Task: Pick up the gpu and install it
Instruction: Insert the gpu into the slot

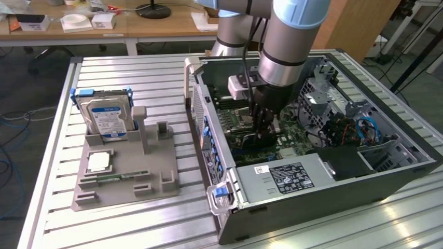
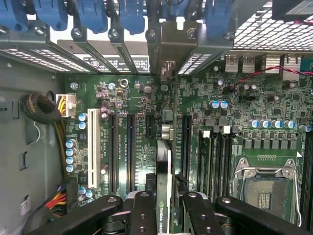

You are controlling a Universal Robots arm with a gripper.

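We have the gripper [image 2: 164, 205] down inside the open case [image 1: 387, 179], over the motherboard [image 2: 122, 147]. Jaws are clenched on the gpu [image 2: 164, 186], held edge-on between the fingers [image 2: 142, 213] so its bottom edge can meet a slot; its metal bracket [image 2: 168, 49] sits at the case's rear edge among the slot covers. Card runs straight out from between the jaws toward that edge. Hard drive [image 1: 107, 116] stands in the holder [image 1: 124, 181] on the table [image 1: 104, 228].

Arm [image 1: 294, 41] lowered near-vertical, wrist pointing straight down. Gripper [image 2: 165, 208] closed edge-on upon the gpu [image 2: 164, 171], black fingers [image 2: 142, 213] pressing either face of the card. Finger linkages splayed symmetrically outward. Card held upright between fingertips.
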